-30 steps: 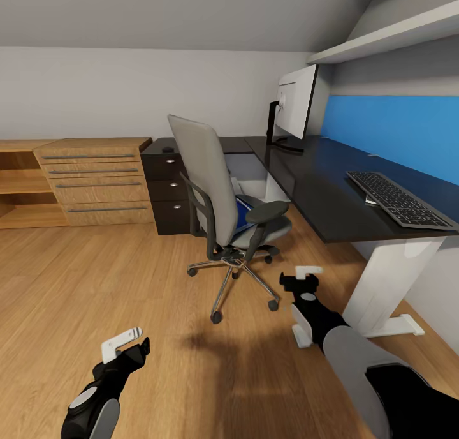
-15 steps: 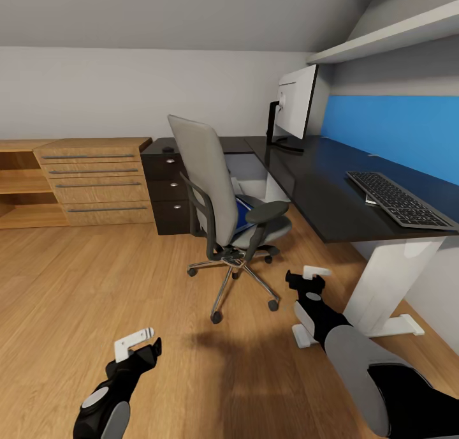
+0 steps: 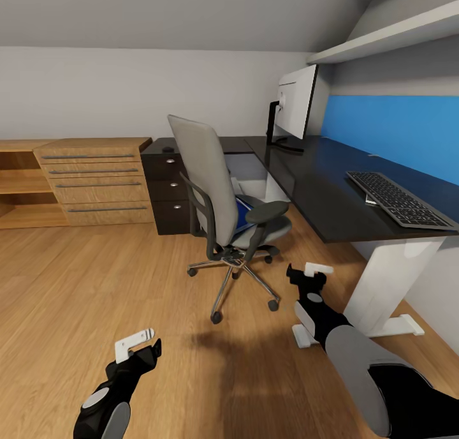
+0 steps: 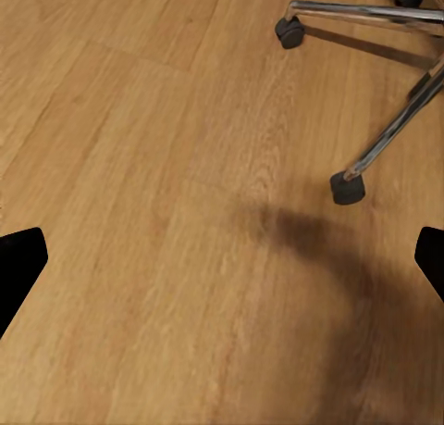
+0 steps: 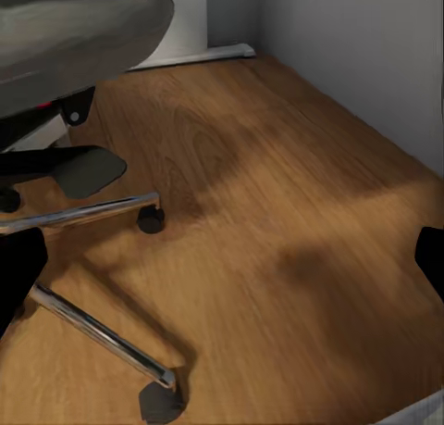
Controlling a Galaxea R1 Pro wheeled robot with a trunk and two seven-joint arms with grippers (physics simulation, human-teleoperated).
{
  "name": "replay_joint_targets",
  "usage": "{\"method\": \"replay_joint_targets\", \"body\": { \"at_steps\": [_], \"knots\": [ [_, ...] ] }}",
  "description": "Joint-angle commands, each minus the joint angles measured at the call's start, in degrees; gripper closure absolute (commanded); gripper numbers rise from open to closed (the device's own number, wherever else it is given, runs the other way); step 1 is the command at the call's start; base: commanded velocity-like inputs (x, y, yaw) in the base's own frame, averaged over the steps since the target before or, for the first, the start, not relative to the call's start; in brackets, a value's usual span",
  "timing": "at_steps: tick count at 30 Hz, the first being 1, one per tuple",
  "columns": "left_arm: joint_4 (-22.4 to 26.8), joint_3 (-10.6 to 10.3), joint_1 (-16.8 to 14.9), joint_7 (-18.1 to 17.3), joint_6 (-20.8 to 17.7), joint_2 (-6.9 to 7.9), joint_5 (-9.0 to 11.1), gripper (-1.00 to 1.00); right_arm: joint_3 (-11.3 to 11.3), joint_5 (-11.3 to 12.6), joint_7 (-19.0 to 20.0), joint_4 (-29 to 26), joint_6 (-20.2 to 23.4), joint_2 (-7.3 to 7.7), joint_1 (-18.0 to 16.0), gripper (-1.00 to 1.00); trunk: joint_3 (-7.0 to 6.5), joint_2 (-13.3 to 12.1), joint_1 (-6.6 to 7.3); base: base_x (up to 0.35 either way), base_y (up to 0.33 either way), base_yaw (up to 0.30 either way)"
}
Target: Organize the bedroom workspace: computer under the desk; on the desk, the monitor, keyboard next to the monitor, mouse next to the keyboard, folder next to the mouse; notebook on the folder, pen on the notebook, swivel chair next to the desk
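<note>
Grey swivel chair (image 3: pixel 220 200) near black desk (image 3: pixel 319 184), blue folder (image 3: pixel 244 210) on seat, monitor (image 3: pixel 298 104), keyboard (image 3: pixel 398 198) on desk

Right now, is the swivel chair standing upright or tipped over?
Upright. The swivel chair stands on its chrome wheeled base on the wood floor, backrest vertical, beside the desk.

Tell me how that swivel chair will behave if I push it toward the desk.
The swivel chair stands on a star base with castors on smooth wood floor, so it should roll easily. A push high on the tall backrest may spin or tip it rather than move it straight. The blue folder lying loose on the seat could slide off.
</note>
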State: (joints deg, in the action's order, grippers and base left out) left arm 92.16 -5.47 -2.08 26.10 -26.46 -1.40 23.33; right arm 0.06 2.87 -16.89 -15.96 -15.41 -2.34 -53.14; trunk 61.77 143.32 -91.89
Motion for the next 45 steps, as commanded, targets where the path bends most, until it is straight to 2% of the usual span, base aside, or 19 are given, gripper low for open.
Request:
{"method": "replay_joint_targets", "body": {
  "at_steps": [1,6,9,11,30,32,45],
  "knots": [
    [0.0,-0.1,0.0,0.5,-0.1,0.04,0.6,-1.00,0.0,0.2,0.0,0.1,-0.7,0.01,0.0,-1.00,0.05,0.0,0.01,0.026,0.000,0.000],
    [-0.1,-0.1,0.0,0.5,-0.1,0.07,0.5,-1.00,0.1,-1.2,0.0,0.2,-2.4,-0.05,0.1,-1.00,0.05,0.0,0.01,0.193,0.000,0.000],
    [-0.1,-0.1,0.0,0.5,-0.1,0.04,0.6,-1.00,0.1,-4.1,0.0,0.2,-4.6,-0.18,0.1,-1.00,0.05,0.0,0.01,0.273,0.000,0.000],
    [-0.1,-0.1,0.0,0.4,-0.1,0.02,0.6,-1.00,0.1,-4.7,0.0,0.2,-5.0,-0.19,0.2,-1.00,0.05,0.0,0.01,0.148,0.000,0.000],
    [-0.1,0.0,0.0,0.5,-0.1,0.08,0.6,-1.00,0.2,-5.2,-0.1,0.4,-8.7,-0.71,0.4,-1.00,0.05,0.0,0.01,0.143,0.000,0.001],
    [-0.1,0.0,0.0,0.5,-0.1,0.08,0.5,-1.00,0.2,-5.2,-0.2,0.5,-8.8,-1.20,0.4,-1.00,-0.01,0.0,0.01,0.006,0.000,0.155],
    [-0.2,0.3,0.0,0.6,0.0,0.08,0.5,-1.00,0.2,-5.2,-0.3,0.6,-8.8,-1.93,0.4,-1.00,-0.58,0.0,0.01,0.001,0.000,0.224]
  ]
}}
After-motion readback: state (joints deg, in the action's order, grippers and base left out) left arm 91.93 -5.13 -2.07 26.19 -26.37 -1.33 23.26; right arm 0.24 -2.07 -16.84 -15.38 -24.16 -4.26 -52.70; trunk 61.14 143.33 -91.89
